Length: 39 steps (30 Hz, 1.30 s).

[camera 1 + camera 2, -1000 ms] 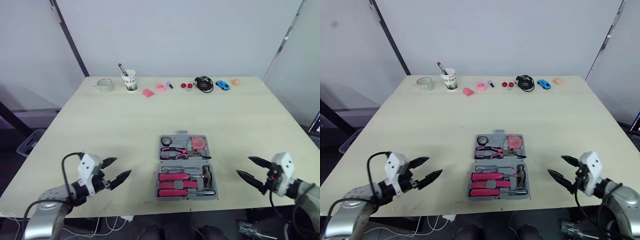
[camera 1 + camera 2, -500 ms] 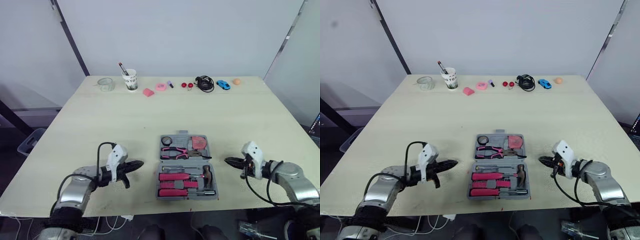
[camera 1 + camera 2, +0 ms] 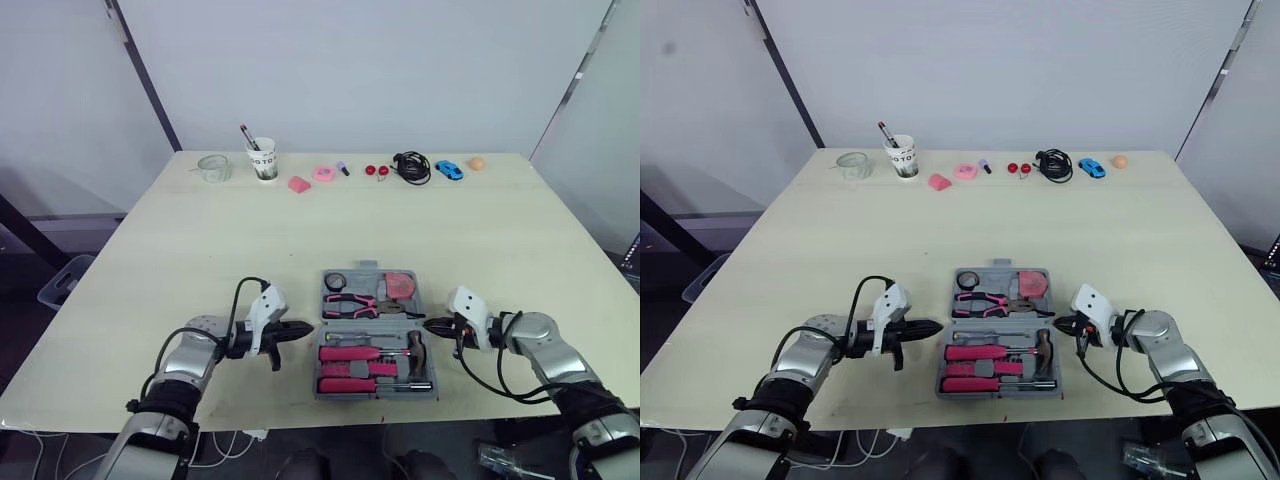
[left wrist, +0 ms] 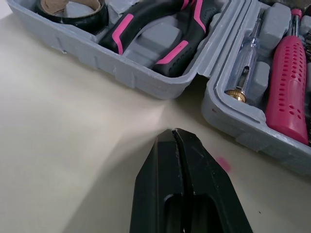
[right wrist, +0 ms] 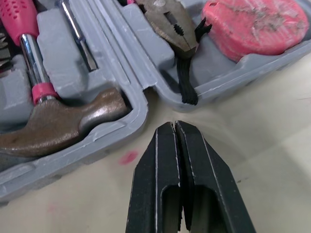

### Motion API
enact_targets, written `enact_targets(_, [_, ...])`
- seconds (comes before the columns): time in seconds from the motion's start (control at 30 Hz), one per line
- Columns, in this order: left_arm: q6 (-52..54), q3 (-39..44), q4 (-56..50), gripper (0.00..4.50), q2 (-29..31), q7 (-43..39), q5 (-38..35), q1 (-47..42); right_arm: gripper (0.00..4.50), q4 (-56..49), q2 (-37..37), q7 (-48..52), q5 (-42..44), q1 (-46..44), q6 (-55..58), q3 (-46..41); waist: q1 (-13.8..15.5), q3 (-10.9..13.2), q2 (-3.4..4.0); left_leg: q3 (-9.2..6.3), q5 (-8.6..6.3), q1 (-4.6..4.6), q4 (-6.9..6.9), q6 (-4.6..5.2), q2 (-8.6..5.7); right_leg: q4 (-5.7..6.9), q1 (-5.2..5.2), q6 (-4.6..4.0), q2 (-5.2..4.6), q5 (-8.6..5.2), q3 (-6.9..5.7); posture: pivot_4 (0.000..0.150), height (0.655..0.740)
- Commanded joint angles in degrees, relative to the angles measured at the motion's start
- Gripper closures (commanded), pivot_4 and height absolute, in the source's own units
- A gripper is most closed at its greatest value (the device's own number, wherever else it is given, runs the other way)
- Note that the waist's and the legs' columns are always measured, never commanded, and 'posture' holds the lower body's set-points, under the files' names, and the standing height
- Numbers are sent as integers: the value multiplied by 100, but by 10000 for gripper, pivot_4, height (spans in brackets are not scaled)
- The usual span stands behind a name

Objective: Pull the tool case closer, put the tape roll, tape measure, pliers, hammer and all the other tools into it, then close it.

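While the open tool case (image 4: 127, 70) lies near the table's (image 3: 300, 230) front edge, the left gripper (image 3: 303, 330) and right gripper (image 3: 430, 325) flank it. Both have their fingers pressed together.

The left arm (image 3: 188, 358) is found bent at the elbow with the forearm turned inward, and the left gripper (image 3: 297, 330) is pointed toward the robot's right, its fingers (image 4: 158, 184) pressed together with no gap at the tips. The right arm (image 3: 548, 352) is mirrored, and the right gripper (image 3: 434, 326) is directed toward the left, its fingers (image 5: 158, 179) likewise pressed together on nothing. Both grippers are set low at like height.
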Motion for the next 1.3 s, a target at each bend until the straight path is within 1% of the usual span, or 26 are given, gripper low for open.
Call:
enact_targets(0.03, [-40, -100, 193, 44999, -109, 15, 134, -70, 44388, -46, 17, 13, -45, -62, -163, -44, -1, -1, 2, 0, 0, 0, 1, 0, 0, 1, 0, 0, 0, 0, 0, 1500, 7400])
enact_targets(0.53, [111, -356, 168, 44999, -287, -330, 271, -156, 44388, -28, 141, 4, -167, -31, -274, -32, -4, -2, 4, -1, 0, 0, 4, 0, 0, 4, 1, 0, 0, 0, 1, 1500, 7400])
enact_targets(0.9, [236, -423, -64, 44999, -407, -328, 242, -50, 44388, -38, 226, 60, -181, -38, -305, 1, -8, -3, 5, -1, 0, 0, 4, 0, 0, 4, 1, 0, 0, 0, 1, 1500, 7400])
enact_targets(1.17, [274, -509, -90, 44999, -387, -447, 290, -88, 44388, -114, 177, 243, -128, 27, -277, 22, -5, -3, 5, -1, 0, 0, 4, 0, 0, 4, 1, 0, 0, 0, 1, 1500, 7400])
enact_targets(1.3, [413, -555, -291, 44999, -322, -562, 262, 25, 44388, -254, 116, 389, -55, 122, -160, -2, -9, -4, 5, -1, 0, 0, 4, 0, 0, 4, 1, 0, 0, 0, 1, 1500, 7400])
